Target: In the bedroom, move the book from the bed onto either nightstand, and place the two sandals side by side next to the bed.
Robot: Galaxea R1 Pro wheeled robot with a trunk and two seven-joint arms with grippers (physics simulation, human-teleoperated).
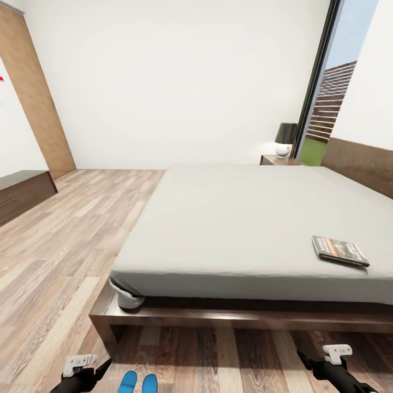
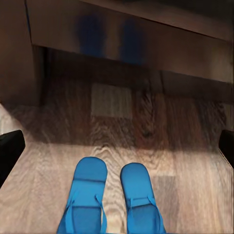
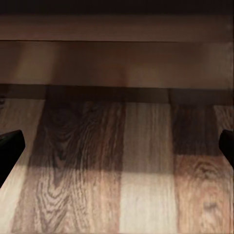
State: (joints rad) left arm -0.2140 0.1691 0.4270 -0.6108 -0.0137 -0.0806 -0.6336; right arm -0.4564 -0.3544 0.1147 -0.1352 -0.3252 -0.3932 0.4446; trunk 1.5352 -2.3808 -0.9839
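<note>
The bed is the landmark: a wide off-white mattress on a dark wooden base. The book lies flat on the mattress, near the long side edge facing me and toward the headboard side, well apart from the nightstand that stands just beyond the bed's far corner by the window. On that nightstand sits a lamp with a dark shade and a white round foot.

The two blue sandals lie side by side on the wood-plank floor just before the bed's base, heels toward it; their blue reflection shows in the glossy base board.

The left gripper hovers over the sandals with its fingers spread wide, holding nothing. The right gripper hangs over bare floor before the bed base, fingers likewise spread and empty.

A low dark drawer cabinet stands against the wall, well apart from the bed.
</note>
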